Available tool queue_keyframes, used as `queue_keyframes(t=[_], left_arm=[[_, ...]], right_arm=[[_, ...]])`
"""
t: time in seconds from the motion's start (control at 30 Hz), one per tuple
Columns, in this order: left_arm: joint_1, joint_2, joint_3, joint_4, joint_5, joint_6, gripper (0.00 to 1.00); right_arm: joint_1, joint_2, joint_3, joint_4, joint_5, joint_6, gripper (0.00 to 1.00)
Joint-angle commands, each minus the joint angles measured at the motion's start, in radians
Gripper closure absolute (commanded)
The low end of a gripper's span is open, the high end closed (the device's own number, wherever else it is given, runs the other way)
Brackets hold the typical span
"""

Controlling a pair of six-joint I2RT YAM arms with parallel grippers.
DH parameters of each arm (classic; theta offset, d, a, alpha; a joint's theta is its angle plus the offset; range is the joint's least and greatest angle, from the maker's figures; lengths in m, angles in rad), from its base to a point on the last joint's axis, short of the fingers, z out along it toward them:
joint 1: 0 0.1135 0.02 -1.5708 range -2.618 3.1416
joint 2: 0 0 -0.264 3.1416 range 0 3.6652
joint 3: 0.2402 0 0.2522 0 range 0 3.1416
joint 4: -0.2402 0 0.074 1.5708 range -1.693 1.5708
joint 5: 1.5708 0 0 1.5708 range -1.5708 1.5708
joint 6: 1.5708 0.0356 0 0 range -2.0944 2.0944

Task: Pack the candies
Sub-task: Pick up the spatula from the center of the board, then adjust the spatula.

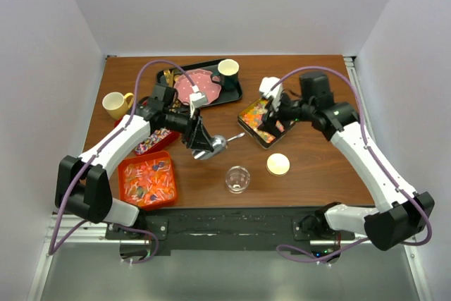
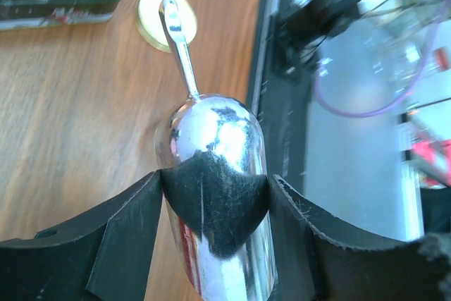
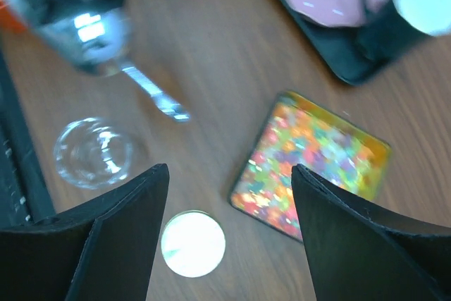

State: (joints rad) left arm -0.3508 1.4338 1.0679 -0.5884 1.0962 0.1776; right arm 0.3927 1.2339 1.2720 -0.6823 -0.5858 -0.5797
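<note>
Left wrist view has the left gripper [image 2: 215, 177] clamped on a shiny silver metal scoop [image 2: 218, 128], while the right gripper [image 3: 229, 168] gapes empty over tiny multicoloured candies [image 3: 310, 156].

the jar [image 1: 237, 179] sits left of the candies [image 1: 148, 180] and lid [image 1: 277, 164].

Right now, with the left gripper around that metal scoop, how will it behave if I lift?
The scoop looks polished and rounded, so it may slip or twist in the left gripper. Its thin handle sticks out far, so that end could swing down. It looks like rigid metal, unlikely to flex.
</note>
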Motion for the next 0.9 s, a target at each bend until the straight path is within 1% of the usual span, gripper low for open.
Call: queue_keyframes(t=[0.0,0.07,0.17,0.2,0.3,0.5,0.7,0.8,0.83,0.87], left_arm=[[0.059,-0.027,-0.011,0.082,0.237,-0.056,1.0],[0.065,-0.039,-0.028,0.097,0.278,-0.093,1.0],[0.068,-0.05,-0.065,0.168,0.327,-0.17,1.0],[0.07,-0.052,-0.072,0.226,0.343,-0.256,1.0],[0.073,-0.05,-0.092,0.315,0.392,-0.358,0.99],[0.076,-0.047,-0.097,0.401,0.419,-0.438,0.99],[0.076,-0.036,-0.108,0.438,0.435,-0.478,0.99],[0.076,-0.032,-0.106,0.458,0.441,-0.495,0.99],[0.076,-0.03,-0.108,0.463,0.444,-0.498,0.99],[0.076,-0.027,-0.108,0.467,0.445,-0.5,0.99]], right_arm=[[0.162,-0.077,-0.065,0.029,0.053,-0.117,0.25],[0.23,-0.1,-0.095,0.07,0.108,-0.138,0.25],[0.279,-0.099,-0.105,0.099,0.124,-0.166,0.25],[0.291,-0.099,-0.102,0.101,0.139,-0.189,0.25],[0.331,-0.085,-0.1,0.11,0.164,-0.248,0.25],[0.376,-0.04,-0.085,0.113,0.184,-0.316,0.27],[0.402,-0.007,-0.076,0.115,0.182,-0.348,0.36],[0.411,0.006,-0.076,0.127,0.199,-0.356,0.46],[0.414,0.006,-0.077,0.141,0.207,-0.356,0.52],[0.416,0.006,-0.077,0.147,0.219,-0.358,0.54]])
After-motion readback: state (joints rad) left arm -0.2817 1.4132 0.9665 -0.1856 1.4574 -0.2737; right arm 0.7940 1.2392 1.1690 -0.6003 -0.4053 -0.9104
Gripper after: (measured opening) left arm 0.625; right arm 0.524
